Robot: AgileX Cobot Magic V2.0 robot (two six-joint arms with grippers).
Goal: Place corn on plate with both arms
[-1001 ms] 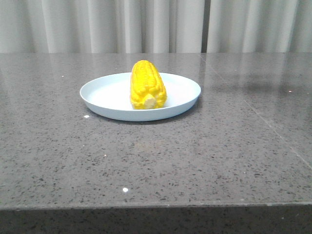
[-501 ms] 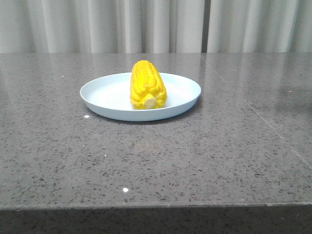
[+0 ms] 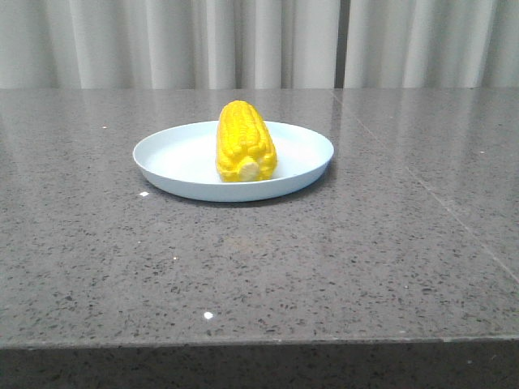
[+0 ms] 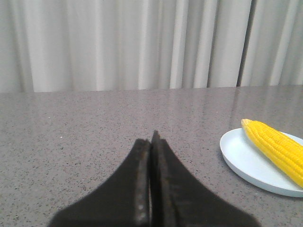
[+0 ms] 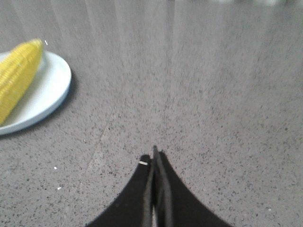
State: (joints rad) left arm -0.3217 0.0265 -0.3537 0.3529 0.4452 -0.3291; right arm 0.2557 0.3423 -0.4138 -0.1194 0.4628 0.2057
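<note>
Nothing on the table has shifted since the earlier front pictures: the corn [image 3: 246, 143] lies where it lay, on the plate [image 3: 170, 158], lengthwise with its pale stub toward the camera at 6 o'clock and its tip toward 12, just right of the plate's middle. Resting flat inside the low rim, it looks settled and unlikely to roll, so the placing appears done. Neither arm shows in the front view. Each wrist view shows its own fingers pressed together on nothing, the left gripper [image 4: 150, 142] and right gripper [image 5: 155, 156] both well apart from the plate, presumably parked clear over the grey table [image 3: 365, 259]
</note>
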